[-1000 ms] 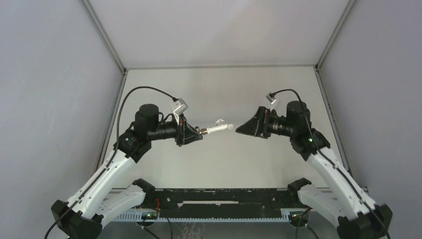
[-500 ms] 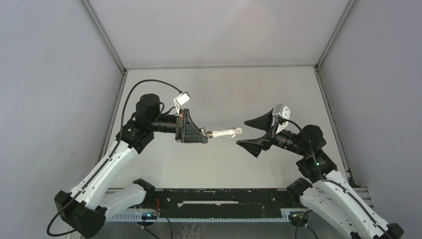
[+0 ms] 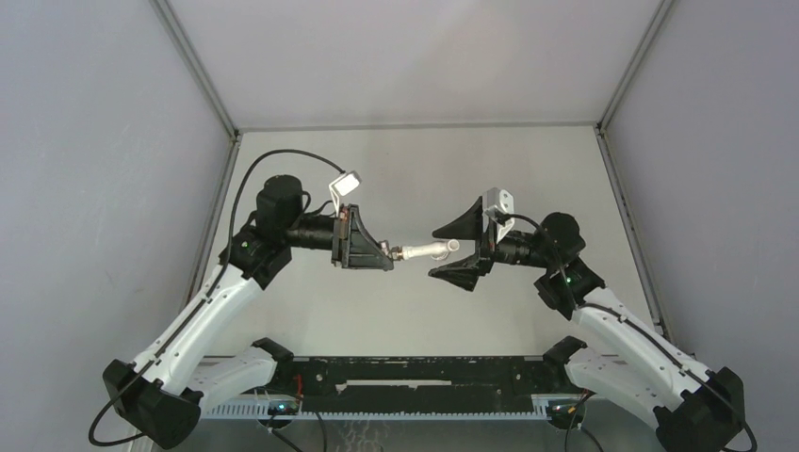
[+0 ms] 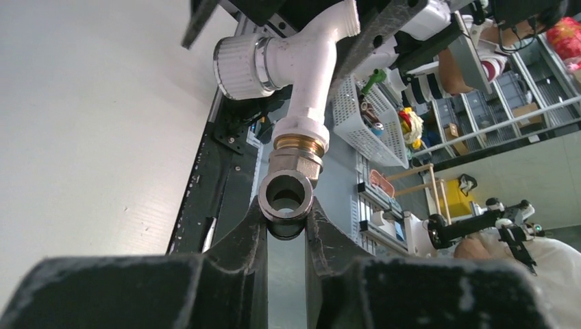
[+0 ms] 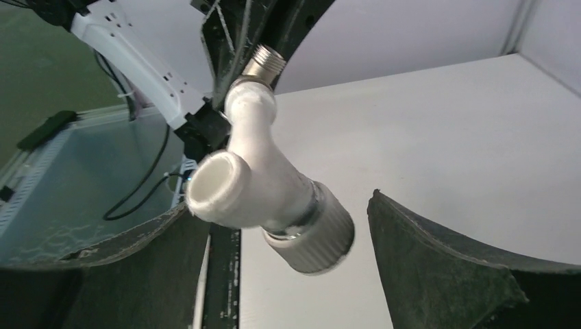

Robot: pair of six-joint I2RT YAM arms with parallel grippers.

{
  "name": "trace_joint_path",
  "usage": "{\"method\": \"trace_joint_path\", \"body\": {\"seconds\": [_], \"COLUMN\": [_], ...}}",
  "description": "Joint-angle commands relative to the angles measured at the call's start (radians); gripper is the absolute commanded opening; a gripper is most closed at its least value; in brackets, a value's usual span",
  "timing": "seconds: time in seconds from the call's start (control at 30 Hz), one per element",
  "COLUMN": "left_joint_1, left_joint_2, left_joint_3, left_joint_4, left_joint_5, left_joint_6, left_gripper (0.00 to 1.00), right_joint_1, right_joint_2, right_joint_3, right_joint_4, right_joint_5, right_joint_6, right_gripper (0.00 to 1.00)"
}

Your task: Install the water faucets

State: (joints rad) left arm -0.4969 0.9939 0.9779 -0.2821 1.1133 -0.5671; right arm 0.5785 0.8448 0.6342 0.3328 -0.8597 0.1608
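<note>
White tap (image 3: 429, 250) juts from the metal fitting (image 4: 286, 195), which the left gripper (image 3: 388, 259) clamps. The right gripper (image 3: 434, 253), jaws wide apart, surrounds the tap's end.

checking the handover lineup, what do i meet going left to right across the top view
left arm → left tool → grey metal fitting → white tap piece → open right tool, straddling the tap's tip → right arm

Finding no readable text, label, number or sign anywhere. Showing only blurred colours on the shelf clutter (image 4: 473, 103) at the far right.
</note>
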Motion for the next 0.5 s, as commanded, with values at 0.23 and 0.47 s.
{"method": "trace_joint_path", "body": {"seconds": [0.23,0.47], "left_joint_1": [0.008,0.009], "left_joint_2": [-0.012,-0.009], "left_joint_3": [0.104,0.065], "left_joint_4": [-0.064,0.051], "left_joint_5": [-0.287,-0.333], "left_joint_6": [0.188,0.18], "left_gripper": [0.0,0.0], "right_joint_1": [0.008,0.043], "right_joint_2": [0.076,0.173], "right_joint_3": [0.099,0.099], "right_joint_4": [0.11,0.203], "right_joint_5": [-0.108,-0.134], "right_joint_6": [0.512,0.831], "right_gripper": [0.73,0.79]}}
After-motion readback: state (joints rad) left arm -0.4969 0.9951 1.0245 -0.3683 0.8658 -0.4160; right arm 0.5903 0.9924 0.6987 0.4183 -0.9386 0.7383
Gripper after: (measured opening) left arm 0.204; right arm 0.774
